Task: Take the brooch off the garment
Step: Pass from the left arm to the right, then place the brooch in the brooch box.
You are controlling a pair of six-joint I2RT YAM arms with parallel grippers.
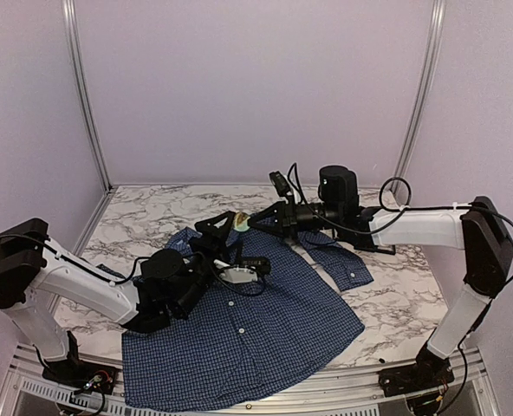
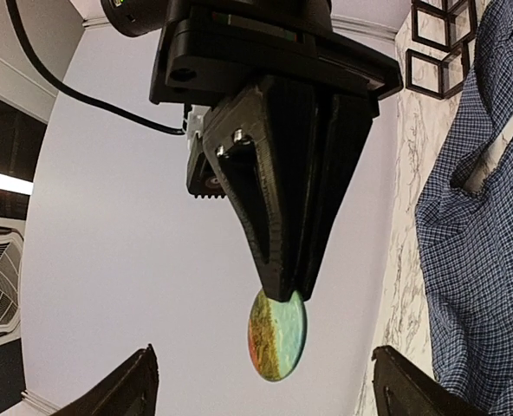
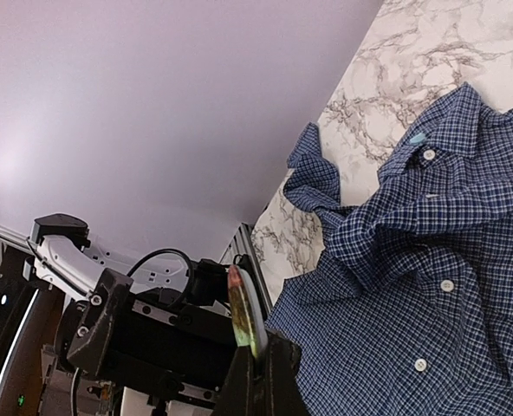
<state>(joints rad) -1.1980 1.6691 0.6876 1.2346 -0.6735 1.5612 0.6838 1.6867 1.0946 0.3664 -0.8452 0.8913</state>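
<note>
One white marble-patterned tabletop [image 1: 395, 295] carries everything you're looking at. Spread across it is the dark blue small-checked button-up shirt [image 1: 256, 329], collar toward the far wall and hem down at the near edge. It lies mostly flat and bunches up in folds around the collar. You can see its small white buttons [image 3: 447, 285] running down the front in the right wrist view.

Your left arm [image 1: 83, 286] reaches in high over the shirt's left side. Your right arm [image 1: 421, 227] stretches across from the right, above the shirt's upper edge.

Now the left hand [image 1: 224, 243]: it is spread wide and grips nothing. In its own wrist view, the two black fingertips [image 2: 126, 386] sit far apart at the bottom corners.

The right hand [image 2: 284, 290] is pinched tight. Its two black fingers are pressed together on the top edge of the round flat brooch [image 2: 278, 336], a little disc streaked orange, yellow-green and teal.

That brooch is off the garment. It hangs in the air from the right hand, above the collar end of the shirt, with no cloth touching it. The open left hand faces it, with one finger out to either side of the disc and neither in contact. From the right wrist you see it edge-on [image 3: 243, 316], clamped just above the fingertips.
</note>
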